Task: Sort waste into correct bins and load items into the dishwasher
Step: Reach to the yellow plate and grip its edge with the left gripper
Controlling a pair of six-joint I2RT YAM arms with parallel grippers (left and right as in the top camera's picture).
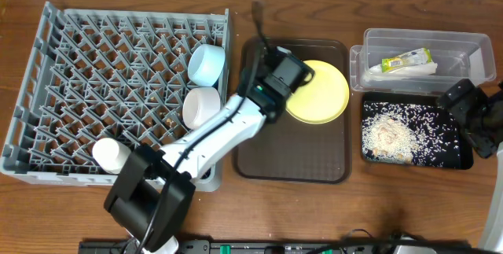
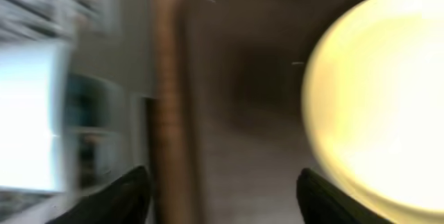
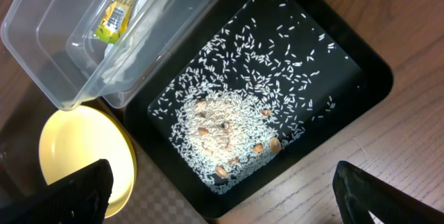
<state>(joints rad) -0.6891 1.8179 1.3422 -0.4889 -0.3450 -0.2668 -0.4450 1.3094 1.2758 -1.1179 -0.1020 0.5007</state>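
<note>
The grey dish rack (image 1: 94, 89) holds a light-blue bowl (image 1: 206, 63), a white bowl (image 1: 200, 104) and a white cup (image 1: 111, 154). The yellow plate (image 1: 322, 90) lies on the brown tray (image 1: 299, 156). My left gripper (image 1: 284, 77) hovers over the plate's left edge, open and empty; its view is blurred, with the plate (image 2: 381, 92) to the right of the fingers (image 2: 225, 196). The clear tub (image 1: 464, 49) holds the green-and-yellow wrapper (image 1: 405, 61) and the napkin (image 1: 423, 69). The black tray (image 1: 452, 156) holds rice (image 1: 389, 134). My right gripper (image 1: 475, 116) is open above the tray's right end. The chopsticks are not seen.
In the right wrist view the open fingers (image 3: 229, 207) span the black tray (image 3: 361, 64) with its rice pile (image 3: 229, 134), the clear tub (image 3: 41, 37) with the wrapper (image 3: 114, 16), and the plate's edge (image 3: 83, 148). Bare wood table (image 1: 369, 207) lies in front.
</note>
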